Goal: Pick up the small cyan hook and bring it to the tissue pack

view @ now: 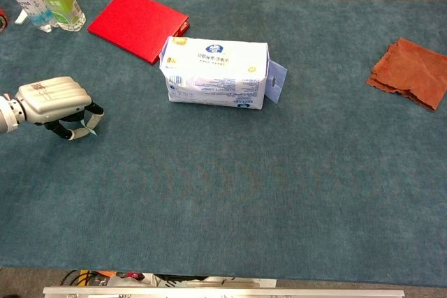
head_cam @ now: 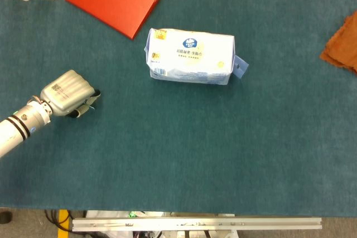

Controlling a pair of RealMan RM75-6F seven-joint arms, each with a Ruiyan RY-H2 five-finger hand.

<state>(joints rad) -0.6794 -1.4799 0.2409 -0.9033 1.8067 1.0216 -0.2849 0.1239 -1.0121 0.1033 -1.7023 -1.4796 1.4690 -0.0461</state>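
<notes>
At mid-left of the frame, the left robot hand (view: 52, 101) curls around the small cyan plastic hook (view: 89, 127). It looks light, stiff, slippery; best pinched across its flat. The white-and-blue tissue pack (view: 216, 72) sits upper centre.

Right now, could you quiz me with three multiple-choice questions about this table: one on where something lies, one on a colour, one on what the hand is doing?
1. Where does the red folder lie relative to the tissue pack?
A. behind it, to the left
B. in front of it
C. on top of it

2. What colour is the cloth at the table's right side?
A. white
B. rust brown
C. green

3. What is the left hand doing?
A. resting on the tissue pack
B. spread flat, holding nothing
C. pinching the small cyan hook

Answers: 1 A, the folder sits farther back and left. 2 B, it looks rust brown. 3 C, the hook shows at its fingertips.
</notes>
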